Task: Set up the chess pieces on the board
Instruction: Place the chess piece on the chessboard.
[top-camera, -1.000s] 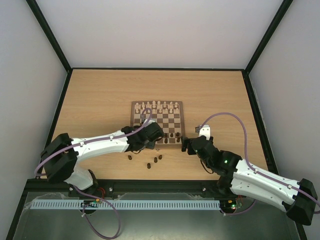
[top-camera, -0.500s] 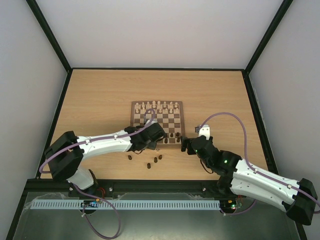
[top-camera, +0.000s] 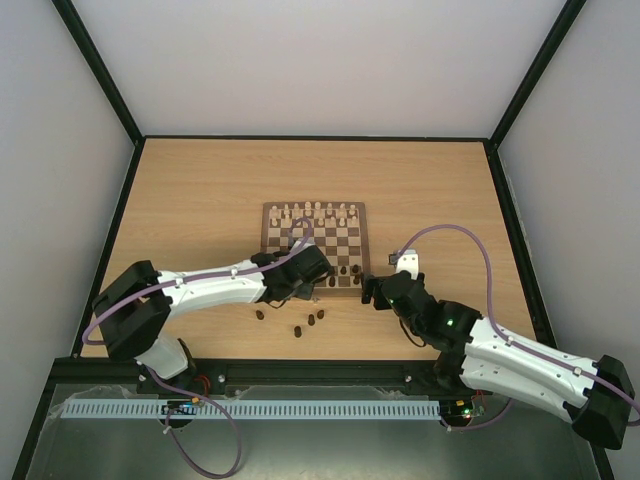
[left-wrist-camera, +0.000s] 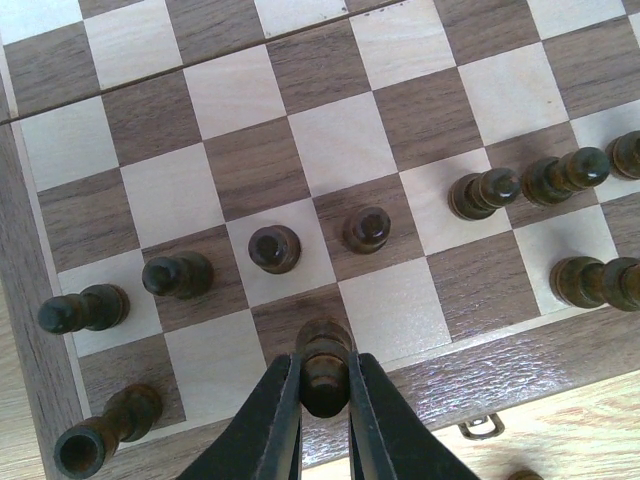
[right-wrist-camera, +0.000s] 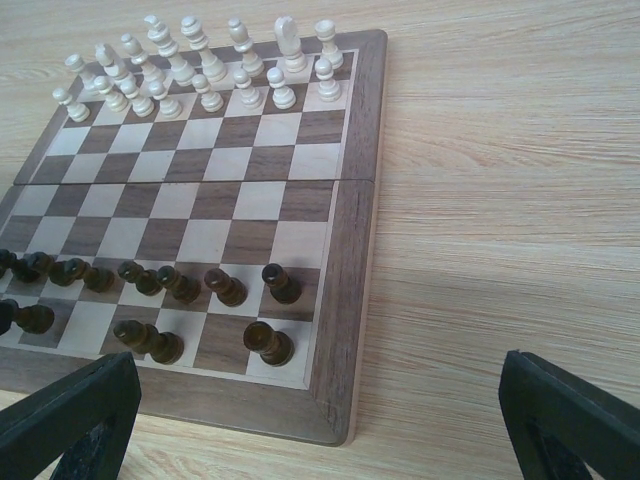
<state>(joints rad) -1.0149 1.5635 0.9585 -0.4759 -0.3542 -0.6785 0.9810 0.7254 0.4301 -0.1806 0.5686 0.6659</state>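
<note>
The board (top-camera: 266, 240) lies mid-table, with cream-white pieces on its far rows. Several dark chess pieces (top-camera: 345, 271) stand on its near rows. My left gripper (top-camera: 312, 282) is over the board's near edge. In the left wrist view it (left-wrist-camera: 323, 372) is shut on a dark chess piece (left-wrist-camera: 324, 350) held over a dark square in the nearest row, by the border (left-wrist-camera: 560, 355). My right gripper (top-camera: 372, 290) is open and empty, low beside the board's near right corner. In the right wrist view it (right-wrist-camera: 320, 410) straddles that corner (right-wrist-camera: 350, 260).
Several loose dark pieces lie on the table in front of the board, at left (top-camera: 260, 315) and middle. Pale grey walls fence the table's sides and back.
The left arm has shifted slightly over the board's near edge with the piece still in its grip. The right arm has hardly moved.
</note>
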